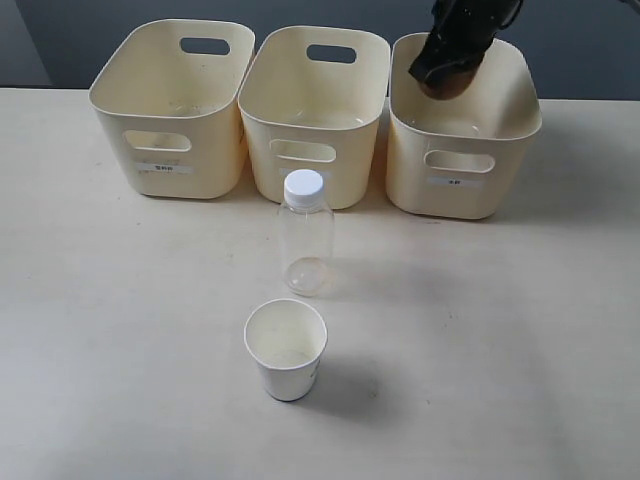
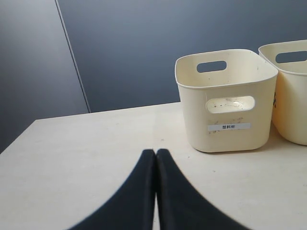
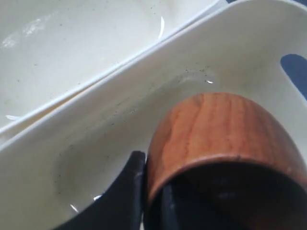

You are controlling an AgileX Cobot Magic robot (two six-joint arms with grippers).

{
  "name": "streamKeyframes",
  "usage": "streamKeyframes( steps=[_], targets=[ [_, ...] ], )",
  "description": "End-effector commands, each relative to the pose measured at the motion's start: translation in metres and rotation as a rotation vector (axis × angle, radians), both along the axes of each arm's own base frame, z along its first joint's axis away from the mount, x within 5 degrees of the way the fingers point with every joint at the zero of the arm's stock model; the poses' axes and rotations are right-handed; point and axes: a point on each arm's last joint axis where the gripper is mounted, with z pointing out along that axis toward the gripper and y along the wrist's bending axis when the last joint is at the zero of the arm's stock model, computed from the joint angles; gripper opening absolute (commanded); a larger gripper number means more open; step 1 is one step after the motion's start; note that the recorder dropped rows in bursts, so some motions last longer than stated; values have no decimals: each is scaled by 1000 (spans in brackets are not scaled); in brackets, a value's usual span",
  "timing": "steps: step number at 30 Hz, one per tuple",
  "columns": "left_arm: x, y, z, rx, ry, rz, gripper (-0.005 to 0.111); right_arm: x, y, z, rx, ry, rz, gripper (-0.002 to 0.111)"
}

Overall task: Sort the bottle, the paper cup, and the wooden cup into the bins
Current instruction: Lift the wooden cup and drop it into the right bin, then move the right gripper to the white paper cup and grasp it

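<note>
Three cream plastic bins [image 1: 310, 75] in a row along the table's far edge. Right gripper [image 1: 450, 62] clamped on the rim of the rounded reddish-brown wooden cup [image 3: 225, 139], held inside the right-hand bin [image 1: 465, 130]. Left gripper [image 2: 156, 158] pressed closed, holding nothing, above the pale table [image 1: 100, 330]. Clear white-capped plastic bottle [image 1: 305, 235] upright mid-table; white tapered paper cup [image 1: 287, 350] just nearer the front edge.

Lighting's bright and even, just soft shadows right of the paper cup [image 1: 286, 349]. Right wrist view goes blurry up close, small glints around the wooden cup [image 3: 225, 139].
</note>
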Motion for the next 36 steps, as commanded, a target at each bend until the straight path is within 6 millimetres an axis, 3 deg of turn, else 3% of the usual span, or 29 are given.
streamKeyframes(
  steps=[1, 6, 13, 15, 18, 22, 26, 28, 31, 34, 36],
  targets=[
    [0, 0, 0, -1, -8, 1, 0, 8, -2, -22, -18, 32, -6, -1],
    [0, 0, 0, -1, -8, 1, 0, 12, -1, -49, -22, 85, -6, -1],
    [0, 0, 0, -1, -8, 1, 0, 13, -1, -62, -12, 122, -73, -1],
    [0, 0, 0, -1, -8, 1, 0, 13, -1, -63, -8, 128, -87, 8],
    [0, 0, 0, -1, -8, 1, 0, 13, -1, -63, 1, 133, -109, 37],
    [0, 0, 0, -1, -8, 1, 0, 12, -2, -53, 4, 115, -111, 40],
    [0, 0, 0, -1, -8, 1, 0, 6, -2, -13, 36, 49, -135, 40],
    [0, 0, 0, -1, -8, 1, 0, -2, -3, 23, 71, -9, -165, 40],
    [0, 0, 0, -1, -8, 1, 0, -35, -2, 111, 215, -142, -178, 40],
    [0, 0, 0, -1, -8, 1, 0, -66, 3, 159, 246, -226, -155, 40],
    [0, 0, 0, -1, -8, 1, 0, -89, 11, 179, 246, -254, -123, 40]
  ],
)
